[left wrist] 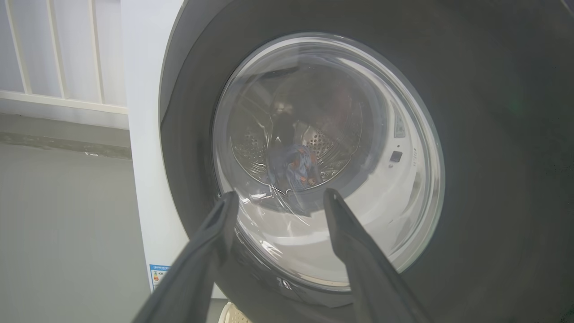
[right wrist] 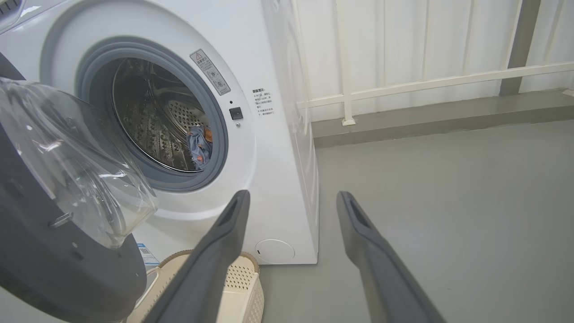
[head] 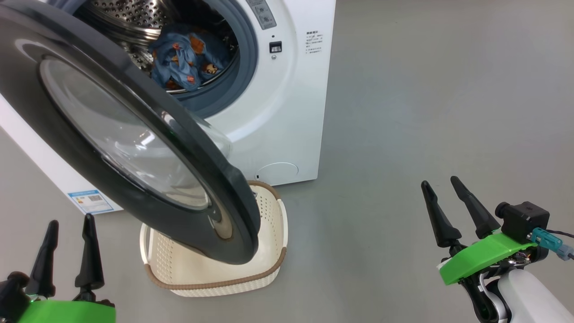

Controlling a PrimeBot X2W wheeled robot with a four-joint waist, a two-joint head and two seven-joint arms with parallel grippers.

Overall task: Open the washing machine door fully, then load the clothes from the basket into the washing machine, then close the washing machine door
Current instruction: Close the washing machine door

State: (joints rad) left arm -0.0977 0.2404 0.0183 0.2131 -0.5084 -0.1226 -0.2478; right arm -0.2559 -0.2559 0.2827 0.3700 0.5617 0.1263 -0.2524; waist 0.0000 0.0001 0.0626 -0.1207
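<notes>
The white washing machine point(head: 287, 98) stands with its black-rimmed door point(head: 134, 134) swung partly out, over the cream basket point(head: 269, 233), which looks empty. Blue clothes with orange prints point(head: 186, 56) lie inside the steel drum, also seen as clothes point(right wrist: 199, 146) in the right wrist view. My left gripper point(head: 69, 222) is open at the lower left, in front of the door's outer face; the left wrist view looks through the door glass point(left wrist: 358, 148) past the open left gripper point(left wrist: 280, 197). My right gripper point(head: 441, 181) is open at the lower right, over bare floor, holding nothing.
Grey floor point(head: 426, 112) stretches to the right of the machine. A white railing and a low grey ledge point(right wrist: 439, 112) run behind it. The basket point(right wrist: 237, 287) sits on the floor directly below the door, against the machine's front.
</notes>
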